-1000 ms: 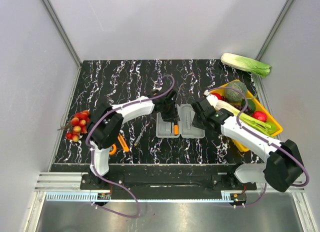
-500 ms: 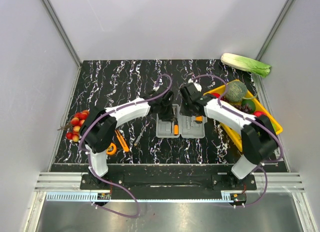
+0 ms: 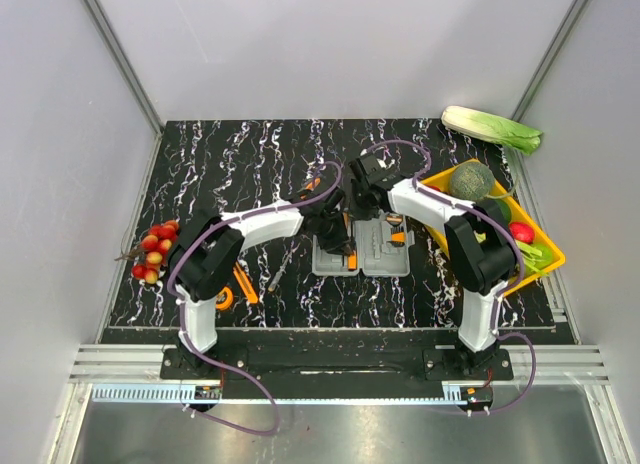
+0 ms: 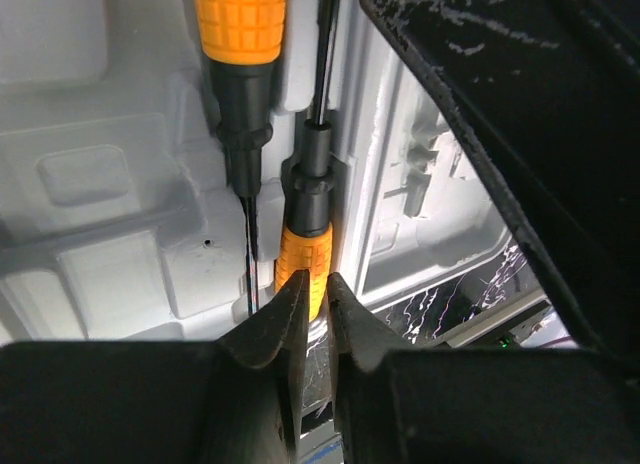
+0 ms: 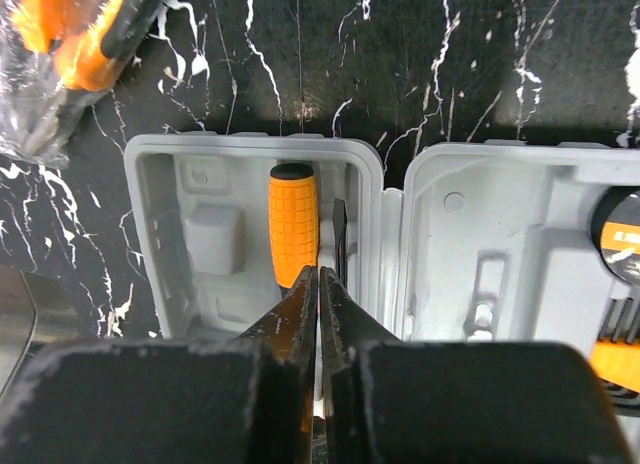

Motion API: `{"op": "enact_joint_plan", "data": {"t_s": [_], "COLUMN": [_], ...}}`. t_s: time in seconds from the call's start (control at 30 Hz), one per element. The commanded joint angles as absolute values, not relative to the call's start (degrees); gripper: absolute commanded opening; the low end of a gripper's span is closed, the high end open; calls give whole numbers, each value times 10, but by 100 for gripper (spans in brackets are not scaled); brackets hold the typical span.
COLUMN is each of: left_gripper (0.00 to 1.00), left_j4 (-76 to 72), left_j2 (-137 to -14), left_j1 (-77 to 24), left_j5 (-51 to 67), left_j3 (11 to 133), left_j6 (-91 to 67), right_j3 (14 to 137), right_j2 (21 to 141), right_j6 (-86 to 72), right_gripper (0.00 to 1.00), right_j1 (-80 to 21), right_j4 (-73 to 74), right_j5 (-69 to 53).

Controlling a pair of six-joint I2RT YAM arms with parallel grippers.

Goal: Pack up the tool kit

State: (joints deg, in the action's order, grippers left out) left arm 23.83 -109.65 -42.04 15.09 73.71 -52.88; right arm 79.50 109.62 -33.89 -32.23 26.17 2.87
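Observation:
The grey case (image 3: 382,260) lies open and flat at mid-table. In the left wrist view its moulded tray (image 4: 100,274) holds two orange-and-black screwdrivers (image 4: 240,44), side by side. My left gripper (image 4: 312,286) is shut, its tips resting over the orange handle of the second screwdriver (image 4: 303,254). My right gripper (image 5: 318,276) is shut and empty, low over the case's left half (image 5: 215,234), beside a screwdriver handle (image 5: 293,219). A tape measure (image 5: 622,234) sits in the right half. From above, the left gripper (image 3: 338,236) is over the case's left half and the right gripper (image 3: 362,210) is at the case's far edge.
Orange pliers (image 3: 236,285) and a loose screwdriver (image 3: 278,274) lie left of the case; another orange tool, in a clear bag, shows in the right wrist view (image 5: 70,39). Cherry tomatoes (image 3: 155,249) sit at the left edge. A yellow tray (image 3: 548,256) of vegetables and a cabbage (image 3: 492,129) are at the right.
My right arm has swung left and back from the case's right side to its far edge. My left gripper has stayed over the case's left half, shifting slightly.

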Motion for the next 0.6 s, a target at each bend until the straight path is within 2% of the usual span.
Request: {"op": "enact_joint_plan", "data": {"t_s": [0.0,0.57], "left_gripper": [16,11], "left_j4": [228,244], "left_j2": [-1114,-1141], "left_j1": [-413,-404], "left_j5": [178,193], "left_j3": [737,742], "left_j6": [-555,-562], "right_j3": [819,831], "right_j2": [1117,1160], "right_j6": [-329,-316], "right_gripper": [6,2], "right_j1": [-319,-317], "right_j4": [253,250], "right_j5": [15,52]}}
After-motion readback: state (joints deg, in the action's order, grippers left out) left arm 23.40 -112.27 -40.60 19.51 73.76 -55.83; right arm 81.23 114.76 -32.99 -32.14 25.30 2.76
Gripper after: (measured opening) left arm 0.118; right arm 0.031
